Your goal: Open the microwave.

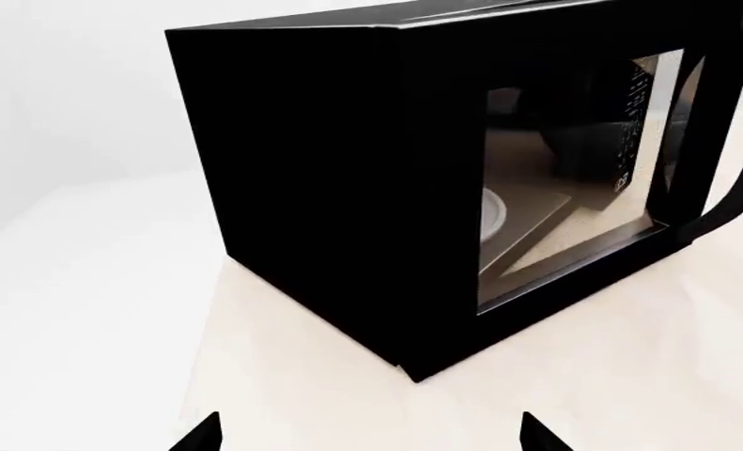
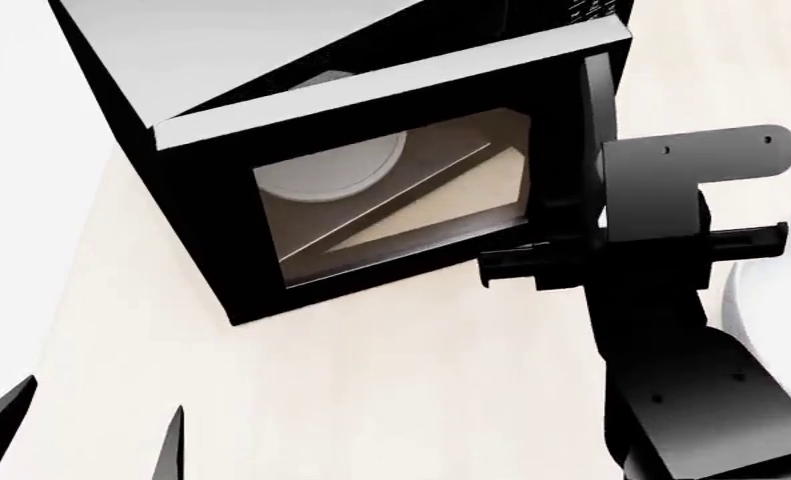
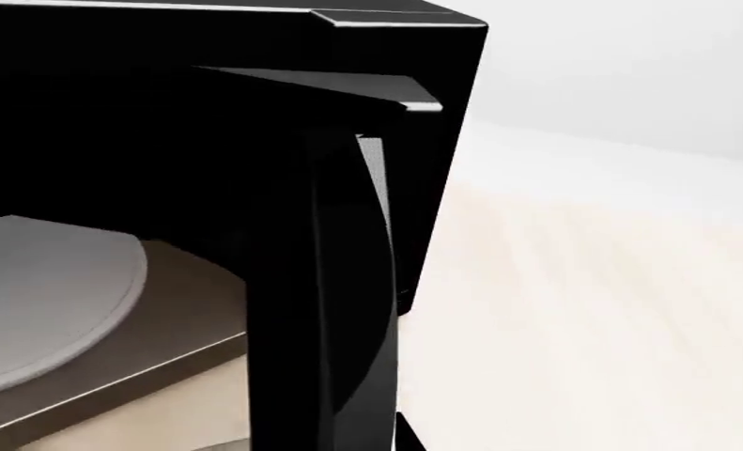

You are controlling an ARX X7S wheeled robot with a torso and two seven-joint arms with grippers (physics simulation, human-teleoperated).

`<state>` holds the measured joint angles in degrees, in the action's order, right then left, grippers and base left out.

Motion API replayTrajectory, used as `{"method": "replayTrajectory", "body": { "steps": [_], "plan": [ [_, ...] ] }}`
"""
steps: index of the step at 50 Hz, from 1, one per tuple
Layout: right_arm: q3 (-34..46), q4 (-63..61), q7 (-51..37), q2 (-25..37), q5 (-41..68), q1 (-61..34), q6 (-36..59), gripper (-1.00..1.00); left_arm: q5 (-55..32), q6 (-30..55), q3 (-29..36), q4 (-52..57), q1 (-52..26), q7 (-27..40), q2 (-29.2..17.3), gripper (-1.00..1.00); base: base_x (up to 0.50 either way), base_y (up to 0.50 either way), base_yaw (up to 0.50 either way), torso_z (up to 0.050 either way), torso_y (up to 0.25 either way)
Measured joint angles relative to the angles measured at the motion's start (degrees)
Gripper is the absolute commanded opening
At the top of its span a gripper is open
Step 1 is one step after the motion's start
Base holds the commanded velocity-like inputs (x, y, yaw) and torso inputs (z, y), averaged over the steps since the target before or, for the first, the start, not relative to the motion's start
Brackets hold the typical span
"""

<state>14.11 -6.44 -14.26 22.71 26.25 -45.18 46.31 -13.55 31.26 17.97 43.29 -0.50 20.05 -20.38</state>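
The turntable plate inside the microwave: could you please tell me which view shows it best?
The head view: about the lower half of the turntable plate shows through the door window. The right wrist view shows part of it close up; the left wrist view shows only a sliver.

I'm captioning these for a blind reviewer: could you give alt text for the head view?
A black microwave with a grey top sits on a pale table, its windowed door slightly ajar, a white turntable visible inside. The right arm's pincer is at the door's lower right edge; the left pincer's tips show at the lower left.
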Motion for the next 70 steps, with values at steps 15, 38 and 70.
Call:
{"method": "replayTrajectory", "body": {
  "steps": [15,38,70],
  "plan": [
    [-2.75,-8.53,-2.86,1.49,2.68,5.56,2.72,-1.0,0.02,-0.01,0.31,0.05,-0.11,0.35,-0.22,1.0,0.0,0.0,0.0,0.001,0.004],
    [-6.88,-18.48,-5.94,2.43,6.29,13.71,3.94,-1.0,-0.22,-0.1,0.44,0.13,-0.26,0.83,-0.59,1.0,0.0,0.0,0.0,0.0,0.003],
    [-7.38,-22.55,-5.23,1.96,11.29,16.6,1.98,1.0,-0.87,0.0,0.5,0.25,-0.61,1.44,-1.0,1.0,0.0,0.0,0.0,0.001,0.003]
  ]
}}
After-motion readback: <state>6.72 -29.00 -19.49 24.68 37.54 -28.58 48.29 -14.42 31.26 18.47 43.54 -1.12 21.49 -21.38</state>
